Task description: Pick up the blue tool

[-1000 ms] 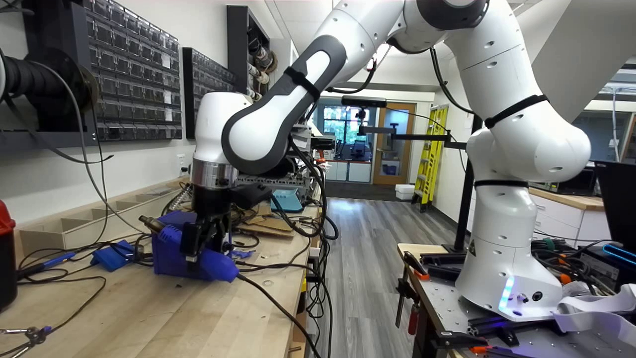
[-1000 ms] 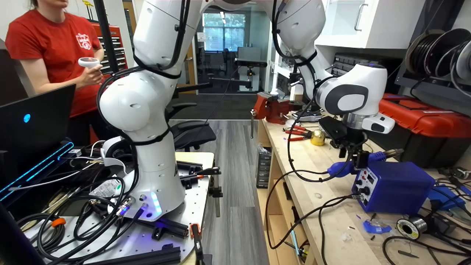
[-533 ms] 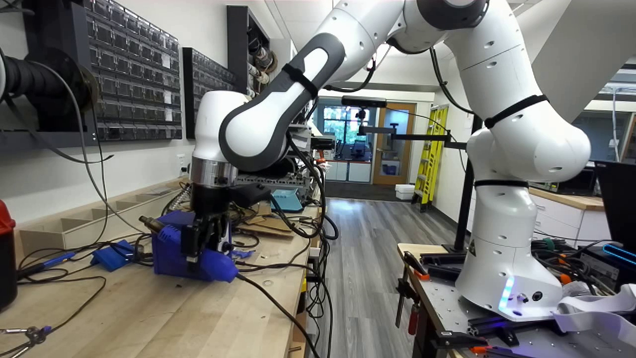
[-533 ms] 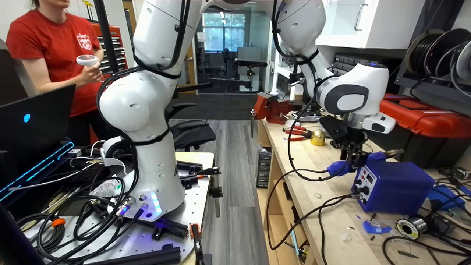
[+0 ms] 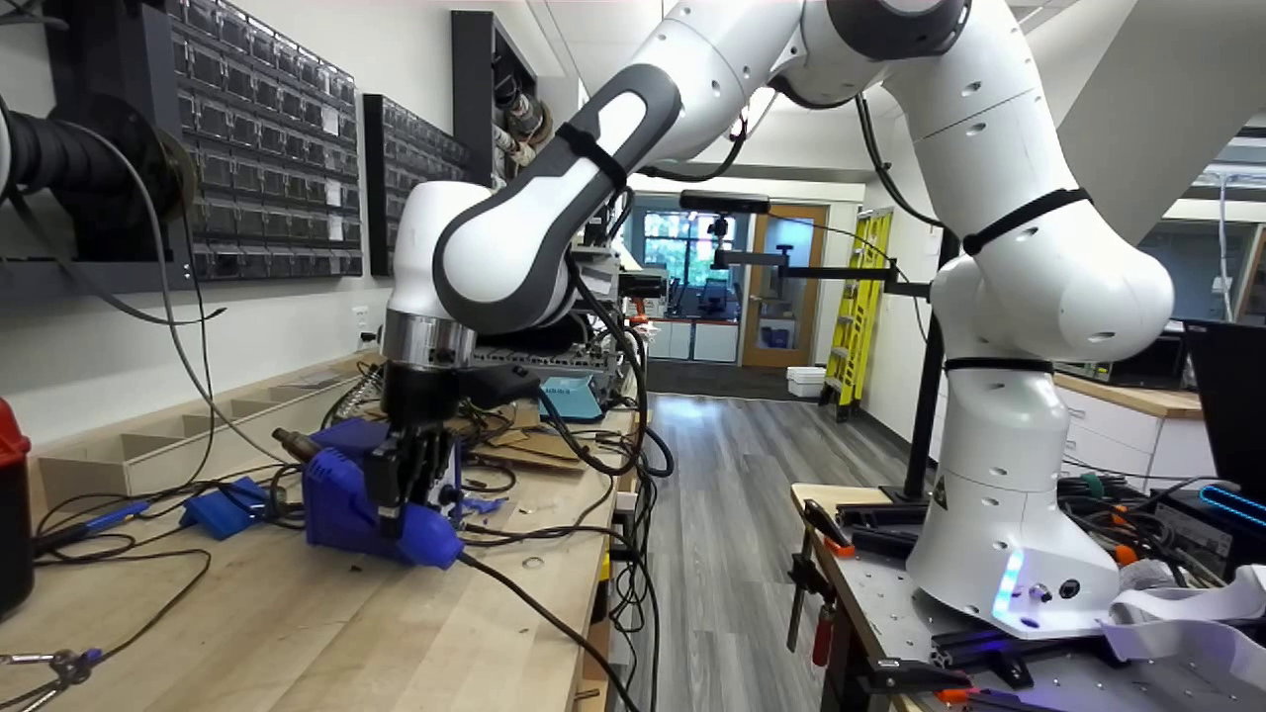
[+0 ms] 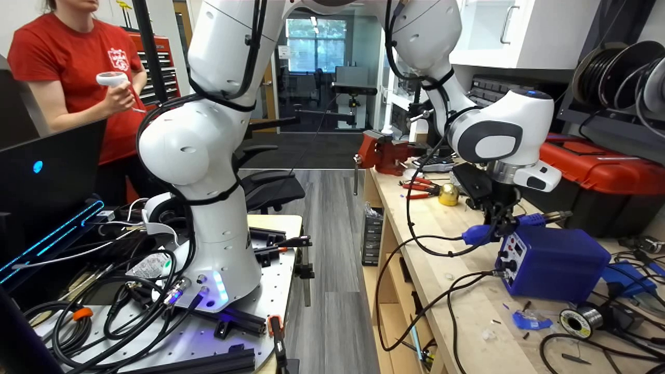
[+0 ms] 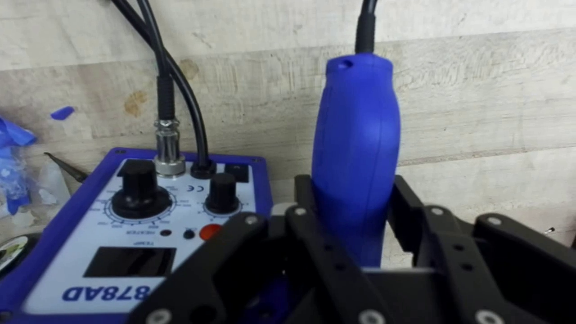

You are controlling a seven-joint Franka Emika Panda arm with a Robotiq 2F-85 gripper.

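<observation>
Scraps, blue, and spool: found far left of the jaws in the wrist view, partly cut off by the frame.

Station, blue, panel marked 878AD and seen inverted: set left of the jaws, just beside them; two cables are plugged into its panel.

Tool, royal blue, rounded: located between the jaws, which are pressed to both its flanks; a pinch is judged to be held. Its long axis is laid square across the line on which the jaws close. One end is extended past the jaws toward the top of the wrist view; the cord fixed there is hung over the edge of the table in both exterior views. The nozzle, brass-coloured, is carried on the opposite side of the jaws. Whether any weight is borne from beneath cannot be told.

Right of the jaws, wrist view: mostly bare wood is shown. By judgement, a straight rise is called for first, then a rightward shift, since the station's nearest edge could be struck in a leftward drift; slack should be allowed in the cord.
</observation>
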